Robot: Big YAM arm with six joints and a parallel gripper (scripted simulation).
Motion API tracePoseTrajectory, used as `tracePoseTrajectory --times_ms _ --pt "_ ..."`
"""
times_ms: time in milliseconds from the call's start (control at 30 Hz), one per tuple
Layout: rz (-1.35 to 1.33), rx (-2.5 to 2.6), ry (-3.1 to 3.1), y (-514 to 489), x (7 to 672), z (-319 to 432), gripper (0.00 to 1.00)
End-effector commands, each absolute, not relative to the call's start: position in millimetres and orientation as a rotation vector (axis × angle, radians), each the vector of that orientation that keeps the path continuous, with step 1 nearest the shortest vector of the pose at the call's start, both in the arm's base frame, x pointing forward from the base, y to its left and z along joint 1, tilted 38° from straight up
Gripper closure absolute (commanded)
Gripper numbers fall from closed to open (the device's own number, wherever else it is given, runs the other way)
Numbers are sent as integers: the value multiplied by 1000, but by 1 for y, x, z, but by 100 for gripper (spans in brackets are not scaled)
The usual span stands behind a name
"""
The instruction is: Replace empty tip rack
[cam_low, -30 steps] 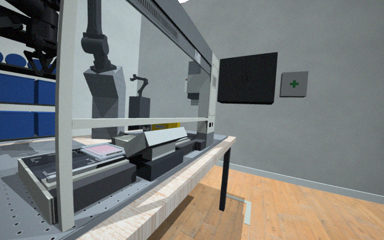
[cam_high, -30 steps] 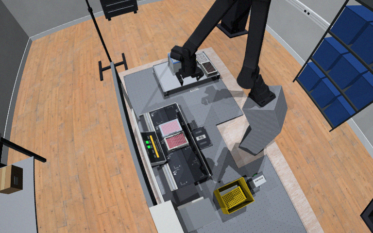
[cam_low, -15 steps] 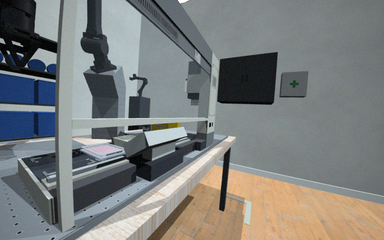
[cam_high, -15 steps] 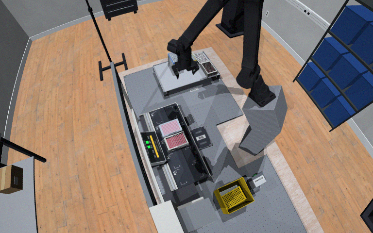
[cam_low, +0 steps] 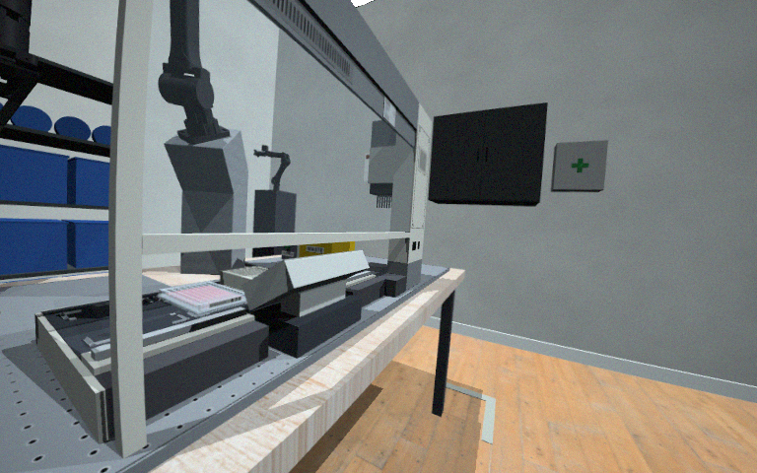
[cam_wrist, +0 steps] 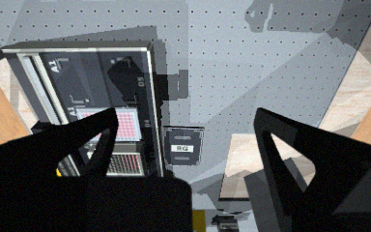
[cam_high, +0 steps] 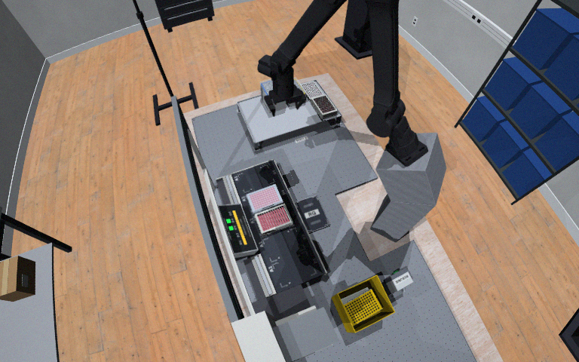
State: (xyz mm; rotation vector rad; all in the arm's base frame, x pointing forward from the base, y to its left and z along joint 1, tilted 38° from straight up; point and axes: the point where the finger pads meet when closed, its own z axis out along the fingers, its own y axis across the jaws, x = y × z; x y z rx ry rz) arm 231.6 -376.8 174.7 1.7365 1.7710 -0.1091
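Overhead, we count one black arm whose jaws [cam_high: 285, 105] hang wide open and empty above the grey top board of the shelf unit [cam_high: 277, 124] at the far end of the desk [cam_high: 444, 273].

Beside the arm on that unit we see three tip racks: one blue-edged [cam_high: 265, 86], one white-topped [cam_high: 311, 88] and one dark red [cam_high: 326, 104], all rectangular with fine dotted grids. Their size labels are too small to read.

On the dark deck [cam_high: 277, 256] we count two pieces of labware side by side: a pale pink well plate [cam_high: 264, 197] and a darker red gridded piece [cam_high: 274, 218]. One empty position [cam_high: 285, 273] shows only its white corner marks and an engraved "A1".

One yellow waste bin [cam_high: 363, 304] stands near the deck's end, holding one perforated yellow rack. One small box [cam_high: 401, 280] with a white label sits just beside it; its writing is illegible.

One black nest [cam_wrist: 184, 146] carries a white tag reading "RG". In the wrist view we read "D4" and "D5" along the deck rail.
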Motion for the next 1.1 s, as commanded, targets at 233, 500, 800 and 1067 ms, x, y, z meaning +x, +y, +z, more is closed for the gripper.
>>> tracePoseTrajectory --times_ms 233,500,800,1067 --pt "-135 1713 1760 -387 187 167 1" --pt "-138 1713 1759 -390 159 157 1" --pt "-126 1731 1771 -395 117 130 1" --pt "-126 1731 1771 -398 89 119 1"
